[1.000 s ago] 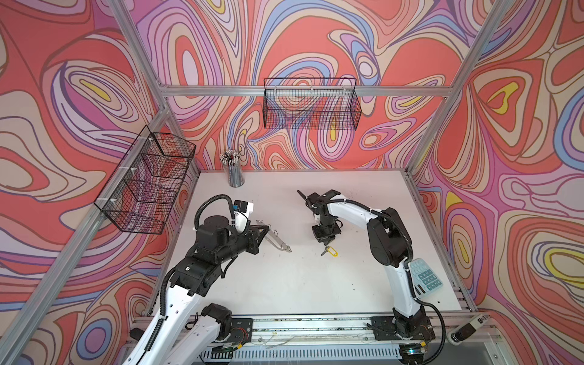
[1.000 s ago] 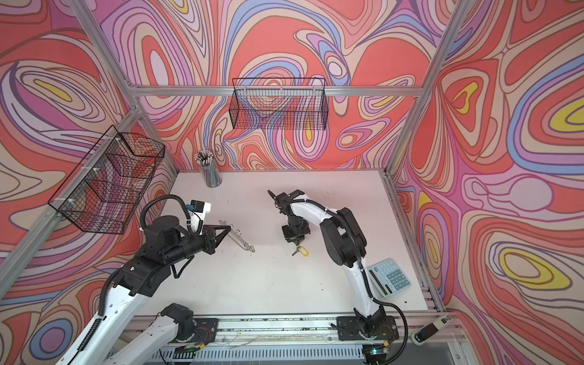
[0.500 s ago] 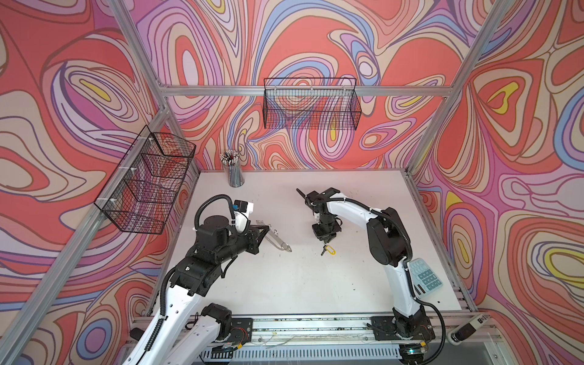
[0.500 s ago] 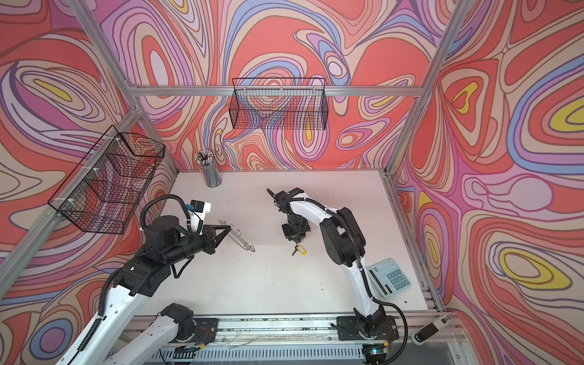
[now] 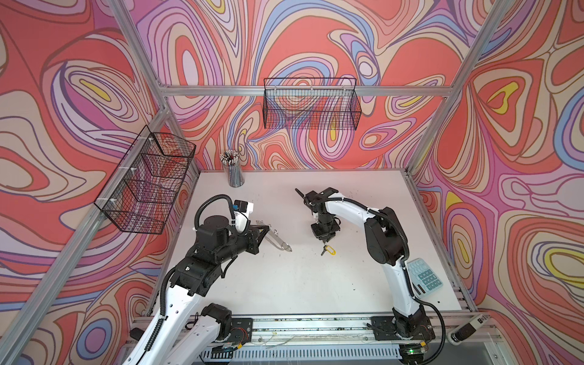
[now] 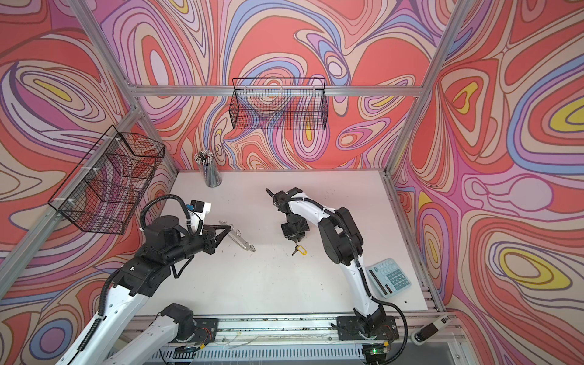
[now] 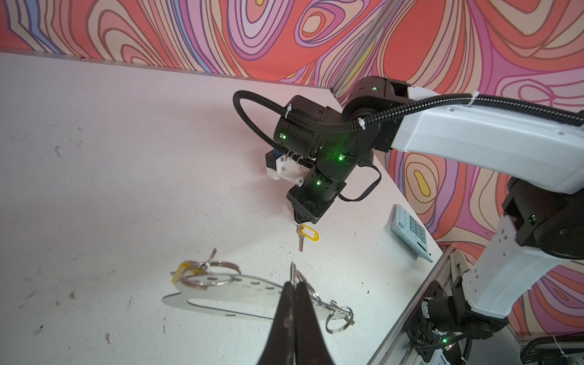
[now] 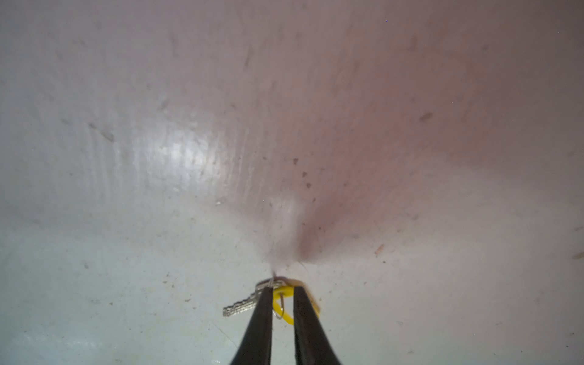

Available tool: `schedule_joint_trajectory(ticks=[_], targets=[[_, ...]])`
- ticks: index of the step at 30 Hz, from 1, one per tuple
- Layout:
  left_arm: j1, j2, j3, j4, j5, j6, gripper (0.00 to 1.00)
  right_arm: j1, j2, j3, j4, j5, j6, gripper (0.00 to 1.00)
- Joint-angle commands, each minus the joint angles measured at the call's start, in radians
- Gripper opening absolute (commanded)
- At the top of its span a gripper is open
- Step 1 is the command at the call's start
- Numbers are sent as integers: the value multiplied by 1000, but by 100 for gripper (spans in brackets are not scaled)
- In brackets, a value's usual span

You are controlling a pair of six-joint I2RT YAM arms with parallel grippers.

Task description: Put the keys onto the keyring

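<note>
Loose key [image 8: 243, 305] w/ yellow tag [image 8: 286, 293] lies flat on table [image 8: 189, 158]. Right gripper [image 8: 282, 289] jaws sit slightly apart astride its ring (thin wire), so a pinch could slip. Left gripper [image 7: 294, 286] is clamped on keyring [image 7: 234, 294] loop; plate may swing.

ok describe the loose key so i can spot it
On the white table, look under the right gripper. The small silver key with a yellow oblong plastic tag lies there alone; the other yellow tag sits at the flat silvery keyring plate.
</note>
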Motion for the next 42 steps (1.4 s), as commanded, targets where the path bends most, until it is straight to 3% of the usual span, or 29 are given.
schedule_joint_trajectory(ticks=[1,8,20,29,35,42], targets=[[8,-7,-11,35,10,-3,0,11,19,3,-15,-12,-14,14],[8,-7,-10,36,10,-3,0,11,22,5,-18,-6,-14,4],[8,-8,-11,35,10,-5,0,11,1,-21,-18,-5,-17,11],[8,-10,-11,35,10,-5,0,11,5,-15,-18,-1,-17,0],[7,-7,-10,36,9,-4,0,12,1,-28,-12,-11,-18,0],[7,-8,-12,32,-5,-3,0,19,-126,-141,189,34,53,0]])
